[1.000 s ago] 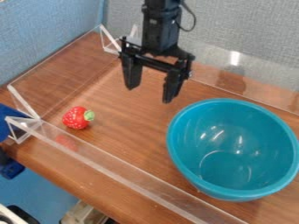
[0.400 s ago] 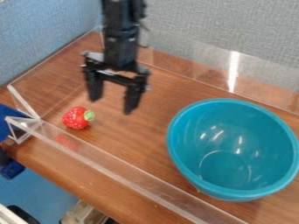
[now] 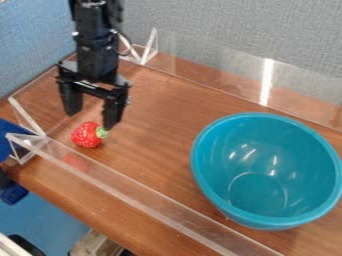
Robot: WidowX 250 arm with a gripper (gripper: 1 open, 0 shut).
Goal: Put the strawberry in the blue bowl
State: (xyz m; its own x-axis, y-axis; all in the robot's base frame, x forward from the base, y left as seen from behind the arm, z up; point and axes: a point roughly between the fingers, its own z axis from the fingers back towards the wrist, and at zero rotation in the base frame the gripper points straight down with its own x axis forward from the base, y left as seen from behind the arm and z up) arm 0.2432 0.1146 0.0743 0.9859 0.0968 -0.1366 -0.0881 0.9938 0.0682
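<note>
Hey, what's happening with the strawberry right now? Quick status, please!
End effector open, just above strawberry. Strawberry on table, not gripped. Blue bowl empty. Nothing between them.

Red strawberry [image 3: 88, 135] lies on wood, well apart from empty blue bowl [image 3: 265, 170].

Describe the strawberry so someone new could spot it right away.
Start at the blue bowl on the wooden table, then look left toward the clear wall. The strawberry sits there beneath the open tool, the only small red thing, with green leaves.
</note>
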